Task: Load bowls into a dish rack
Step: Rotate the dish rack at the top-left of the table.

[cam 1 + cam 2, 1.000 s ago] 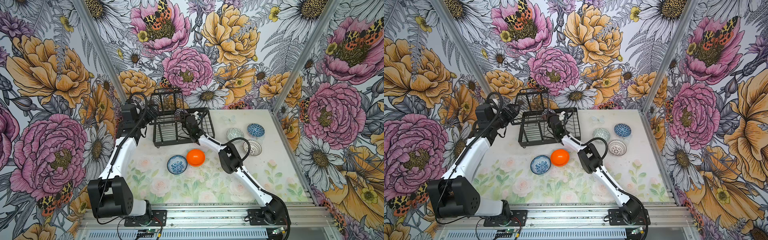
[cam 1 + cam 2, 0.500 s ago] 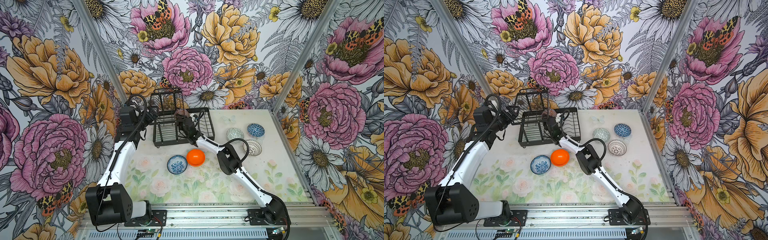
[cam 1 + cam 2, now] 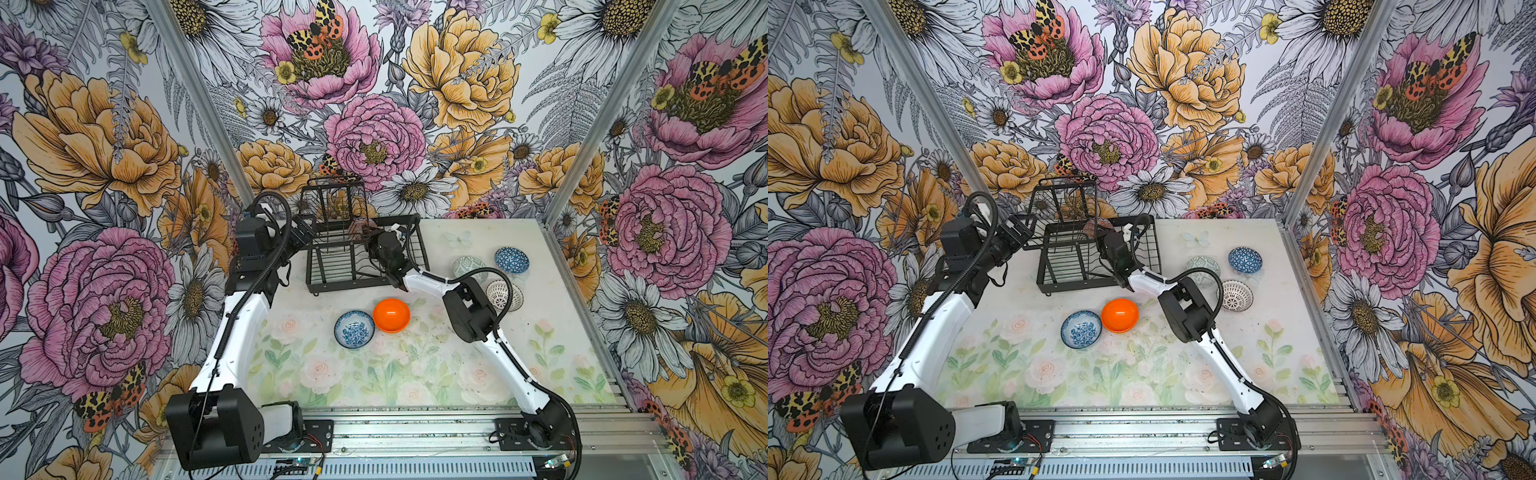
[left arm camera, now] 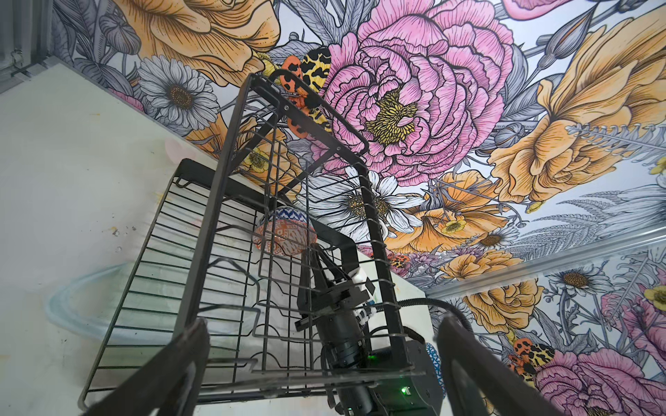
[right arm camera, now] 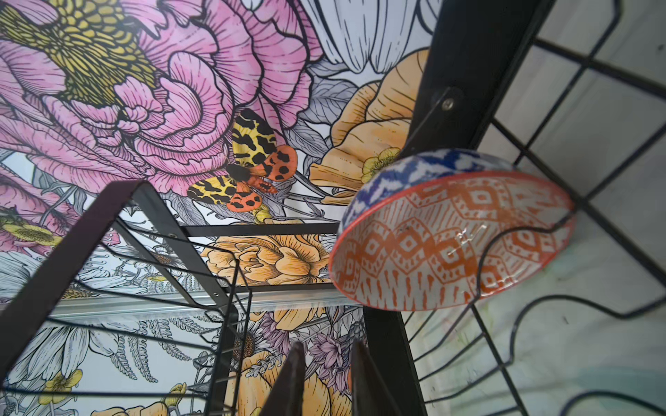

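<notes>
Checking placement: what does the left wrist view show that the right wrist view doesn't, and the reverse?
Left wrist only: the right gripper from outside, reaching into the black wire dish rack, framed by the open left gripper. Right wrist only: the small empty gap between the right fingertips. Both: the round orange-white patterned bowl on edge among the rack wires, held by neither gripper.

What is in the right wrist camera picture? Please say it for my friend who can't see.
An orange-and-white patterned bowl, blue and white outside, leans on its edge among the black wires of the dish rack. The right gripper is near it, fingers slightly apart and holding nothing. A flowered wall is behind.
</notes>
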